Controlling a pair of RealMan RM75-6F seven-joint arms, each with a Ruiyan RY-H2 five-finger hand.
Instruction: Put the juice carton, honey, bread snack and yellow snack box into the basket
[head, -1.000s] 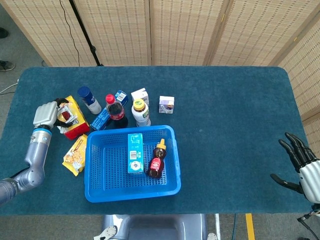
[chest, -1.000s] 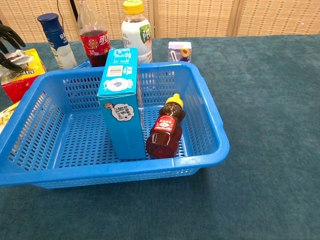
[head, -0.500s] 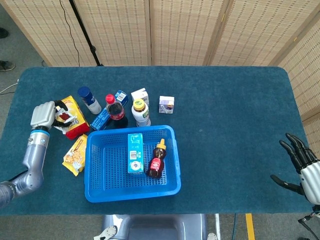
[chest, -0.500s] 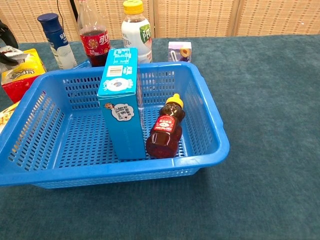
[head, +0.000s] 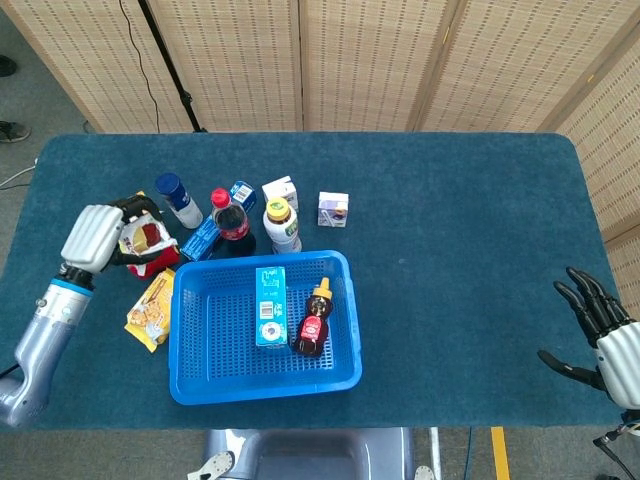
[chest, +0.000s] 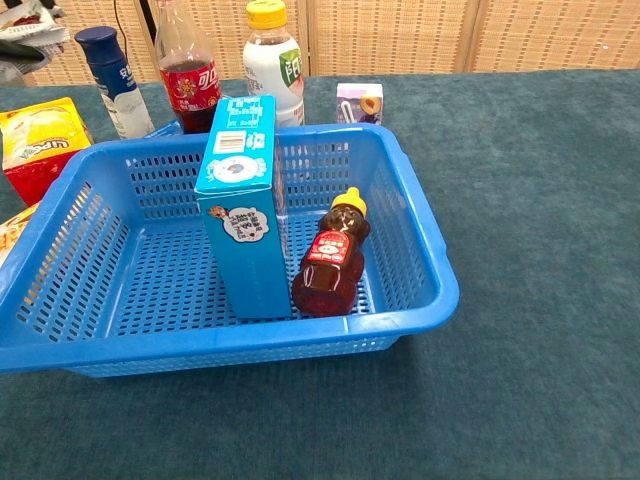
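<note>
Basket (head: 200, 380) sits near the table's (head: 460, 230) front edge, left of centre. Juice carton (head: 270, 306) stands upright inside it; honey (head: 314, 322) leans just right of the carton, touching it. Behind the basket: three bottles (head: 283, 223) and small cartons (head: 333, 208) in a row. Yellow snack box (chest: 38, 140) and a flat packet (head: 150, 310) lie left of the basket.

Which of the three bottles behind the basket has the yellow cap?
The white bottle nearest the basket's back rim. The cola bottle has a red cap, the leftmost bottle a dark blue one.
</note>
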